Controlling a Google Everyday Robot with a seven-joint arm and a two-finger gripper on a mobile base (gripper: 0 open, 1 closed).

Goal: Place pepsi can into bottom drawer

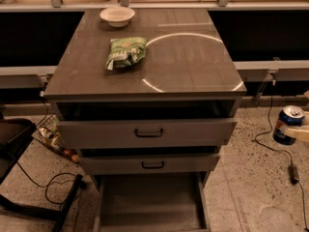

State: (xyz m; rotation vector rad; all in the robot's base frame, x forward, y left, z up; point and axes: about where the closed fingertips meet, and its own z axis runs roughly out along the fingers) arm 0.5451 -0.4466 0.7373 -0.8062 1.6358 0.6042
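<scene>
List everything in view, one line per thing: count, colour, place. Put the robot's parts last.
cabinet: one, grey, centre, with a glossy top.
bowl: one, white, back left of the cabinet top.
snack bag: one, green, on the cabinet top in front of the bowl.
drawers with dark handles: two, grey, the upper two, each partly pulled out.
bottom drawer: one, grey, pulled open below them.
power adapter: one, black, on the speckled floor at the right.
pepsi can: one, blue with a silver top, right of the cabinet, held upright.
gripper: one, pale, at the right edge, closed on the pepsi can.
</scene>
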